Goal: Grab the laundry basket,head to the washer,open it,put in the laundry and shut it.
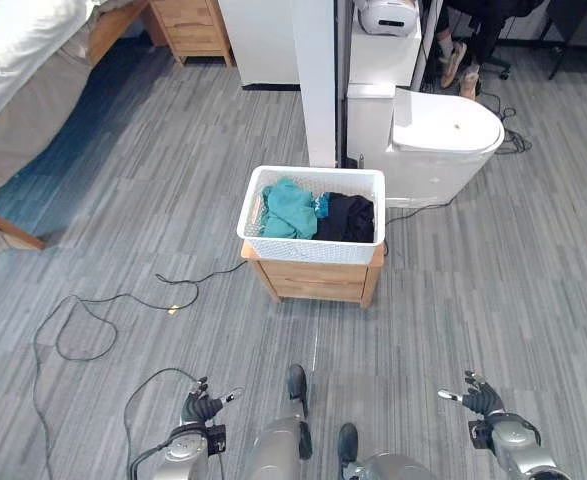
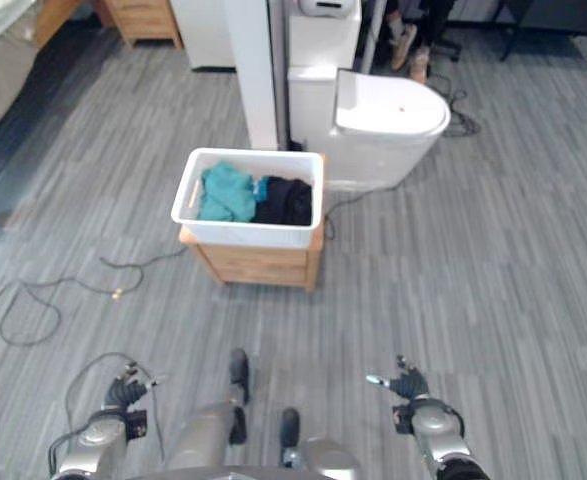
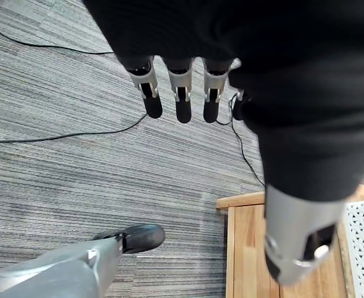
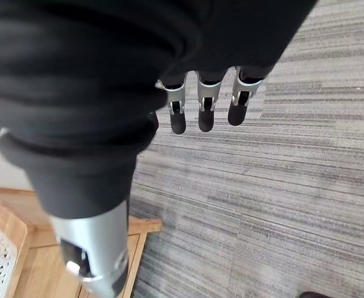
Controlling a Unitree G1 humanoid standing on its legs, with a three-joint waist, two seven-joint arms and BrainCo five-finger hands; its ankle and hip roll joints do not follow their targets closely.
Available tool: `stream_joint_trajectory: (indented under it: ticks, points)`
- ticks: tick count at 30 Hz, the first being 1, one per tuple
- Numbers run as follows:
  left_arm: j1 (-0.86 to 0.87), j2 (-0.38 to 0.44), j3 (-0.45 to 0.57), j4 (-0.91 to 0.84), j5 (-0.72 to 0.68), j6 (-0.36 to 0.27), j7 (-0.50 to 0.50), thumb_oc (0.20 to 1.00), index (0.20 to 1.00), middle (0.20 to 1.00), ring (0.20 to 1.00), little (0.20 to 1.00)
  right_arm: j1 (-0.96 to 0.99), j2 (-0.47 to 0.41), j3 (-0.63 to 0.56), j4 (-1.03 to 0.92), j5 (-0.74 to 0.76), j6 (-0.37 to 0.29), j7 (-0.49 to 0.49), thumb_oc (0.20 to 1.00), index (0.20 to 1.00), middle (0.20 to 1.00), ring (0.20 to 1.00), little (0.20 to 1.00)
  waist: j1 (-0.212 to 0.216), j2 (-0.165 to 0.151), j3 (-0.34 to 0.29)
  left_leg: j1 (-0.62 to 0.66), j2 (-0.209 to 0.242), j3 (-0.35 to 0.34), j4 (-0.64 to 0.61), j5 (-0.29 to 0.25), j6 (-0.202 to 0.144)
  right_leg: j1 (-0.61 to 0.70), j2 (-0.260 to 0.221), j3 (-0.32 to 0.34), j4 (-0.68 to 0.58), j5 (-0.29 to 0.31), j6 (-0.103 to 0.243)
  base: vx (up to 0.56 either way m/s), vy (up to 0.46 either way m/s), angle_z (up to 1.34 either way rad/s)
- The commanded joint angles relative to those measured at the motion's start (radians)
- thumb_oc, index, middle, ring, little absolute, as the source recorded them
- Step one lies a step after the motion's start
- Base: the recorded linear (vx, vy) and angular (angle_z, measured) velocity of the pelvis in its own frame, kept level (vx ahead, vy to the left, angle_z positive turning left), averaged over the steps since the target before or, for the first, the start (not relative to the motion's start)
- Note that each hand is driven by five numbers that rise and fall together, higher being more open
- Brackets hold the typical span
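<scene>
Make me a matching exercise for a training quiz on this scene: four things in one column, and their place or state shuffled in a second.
Things:
1. laundry basket
2. teal garment
3. black garment
4. left robot hand

Place or state:
A. on the basket's right side
B. open, low, holding nothing
C. on a small wooden stand
D. on the basket's left side

Pairs: 1-C, 2-D, 3-A, 4-B

You have no readable text here: no label, number or sign can be made out on the laundry basket [image 1: 311, 243], the toilet [image 1: 443, 140] or the floor.
</scene>
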Motion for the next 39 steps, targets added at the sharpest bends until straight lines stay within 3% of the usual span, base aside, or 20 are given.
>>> stream_joint_trajectory:
  ticks: [1, 4, 6, 7, 9, 11, 16, 20, 25, 32, 39]
  points:
    - [0.031, 0.033, -0.010, -0.047, 0.029, -0.016, 0.006, 1.000, 1.000, 1.000, 1.000, 1.000, 0.051, -0.027, -0.051, -0.072, -0.006, -0.022, -0.010, 1.000, 1.000, 1.000, 1.000, 1.000, 0.029, 0.011, -0.046, 0.058, 0.039, 0.033, 0.078, 0.026, -0.017, -0.015, -0.120, 0.015, 0.154, -0.144, 0.112, 0.35, 0.242, -0.63]
    - [0.040, 0.041, -0.005, -0.042, 0.037, -0.014, 0.002, 1.000, 1.000, 1.000, 1.000, 1.000, 0.050, -0.015, -0.054, -0.073, -0.011, -0.019, -0.008, 1.000, 1.000, 1.000, 1.000, 1.000, 0.036, -0.009, -0.073, 0.070, 0.026, 0.044, 0.127, -0.019, 0.004, -0.001, -0.164, 0.028, 0.181, -0.141, 0.140, 0.31, 0.234, -0.46]
    - [0.036, 0.052, 0.003, -0.045, 0.036, -0.014, 0.004, 1.000, 1.000, 1.000, 1.000, 1.000, 0.037, -0.006, -0.049, -0.076, -0.016, -0.019, -0.005, 1.000, 1.000, 1.000, 1.000, 1.000, 0.040, -0.020, -0.074, 0.086, 0.006, 0.055, 0.156, -0.064, 0.030, -0.026, -0.196, 0.047, 0.253, -0.109, 0.170, 0.19, 0.215, -0.30]
    - [0.036, 0.052, 0.003, -0.045, 0.036, -0.014, 0.004, 1.000, 1.000, 1.000, 1.000, 1.000, 0.037, -0.006, -0.050, -0.076, -0.016, -0.019, -0.005, 1.000, 1.000, 1.000, 1.000, 1.000, 0.042, -0.018, -0.077, 0.082, 0.009, 0.056, 0.156, -0.063, 0.029, -0.030, -0.193, 0.049, 0.252, -0.106, 0.169, 0.15, 0.226, -0.16]
    - [0.024, 0.072, 0.009, -0.045, 0.038, -0.018, 0.012, 1.000, 1.000, 1.000, 1.000, 1.000, 0.015, 0.008, -0.043, -0.088, -0.004, -0.024, -0.005, 1.000, 1.000, 1.000, 1.000, 1.000, 0.039, -0.020, -0.062, 0.112, -0.004, 0.063, 0.162, -0.100, 0.053, -0.098, -0.210, 0.078, 0.367, -0.069, 0.183, 0.13, 0.210, -0.18]
    - [0.017, 0.076, 0.010, -0.046, 0.036, -0.021, 0.016, 1.000, 1.000, 1.000, 1.000, 1.000, 0.002, 0.010, -0.036, -0.093, -0.002, -0.025, -0.008, 1.000, 1.000, 1.000, 1.000, 1.000, 0.040, -0.014, -0.060, 0.129, -0.009, 0.069, 0.161, -0.119, 0.060, -0.136, -0.212, 0.063, 0.348, -0.063, 0.179, 0.10, 0.120, -0.12]
    - [-0.001, 0.078, 0.019, -0.042, 0.020, -0.025, 0.023, 1.000, 1.000, 1.000, 1.000, 1.000, -0.015, 0.000, -0.023, -0.096, -0.003, -0.024, -0.016, 1.000, 1.000, 1.000, 1.000, 1.000, 0.009, -0.003, -0.022, 0.208, -0.027, 0.044, 0.129, -0.149, 0.070, -0.282, -0.167, 0.014, 0.282, -0.036, 0.159, 0.10, 0.043, 0.00]
    - [0.013, 0.076, 0.031, -0.062, 0.022, -0.032, 0.025, 1.000, 1.000, 1.000, 1.000, 1.000, -0.001, -0.017, -0.020, -0.110, -0.022, -0.022, -0.016, 1.000, 1.000, 1.000, 1.000, 1.000, 0.006, -0.022, -0.017, 0.245, -0.049, 0.017, 0.151, -0.173, 0.062, -0.231, -0.162, 0.004, 0.211, -0.034, 0.145, 0.17, -0.078, 0.33]
    - [0.032, 0.096, 0.084, -0.119, 0.010, -0.036, 0.046, 1.000, 1.000, 1.000, 1.000, 1.000, -0.008, -0.064, -0.020, -0.215, -0.054, -0.018, -0.021, 1.000, 1.000, 1.000, 1.000, 1.000, 0.018, -0.022, -0.043, 0.267, -0.043, -0.002, 0.104, -0.161, 0.042, -0.175, -0.158, -0.031, 0.122, -0.019, 0.137, 0.15, -0.115, 0.23]
    - [-0.061, 0.099, 0.088, -0.143, -0.041, -0.058, 0.129, 1.000, 1.000, 1.000, 1.000, 1.000, -0.104, -0.082, 0.008, -0.278, -0.036, -0.020, -0.057, 1.000, 1.000, 1.000, 1.000, 1.000, 0.019, -0.016, -0.027, 0.245, -0.041, -0.004, 0.058, -0.137, 0.033, -0.194, -0.155, -0.033, 0.088, -0.009, 0.140, -0.01, -0.029, 0.07]
    - [-0.329, 0.082, -0.041, -0.104, -0.109, -0.078, 0.249, 1.000, 1.000, 1.000, 1.000, 1.000, -0.360, -0.010, 0.127, -0.208, 0.055, -0.015, -0.149, 1.000, 1.000, 1.000, 1.000, 1.000, 0.010, -0.011, 0.033, 0.116, -0.038, 0.003, 0.045, -0.095, 0.030, -0.346, -0.147, 0.004, 0.124, 0.016, 0.132, -0.10, 0.007, -0.04]
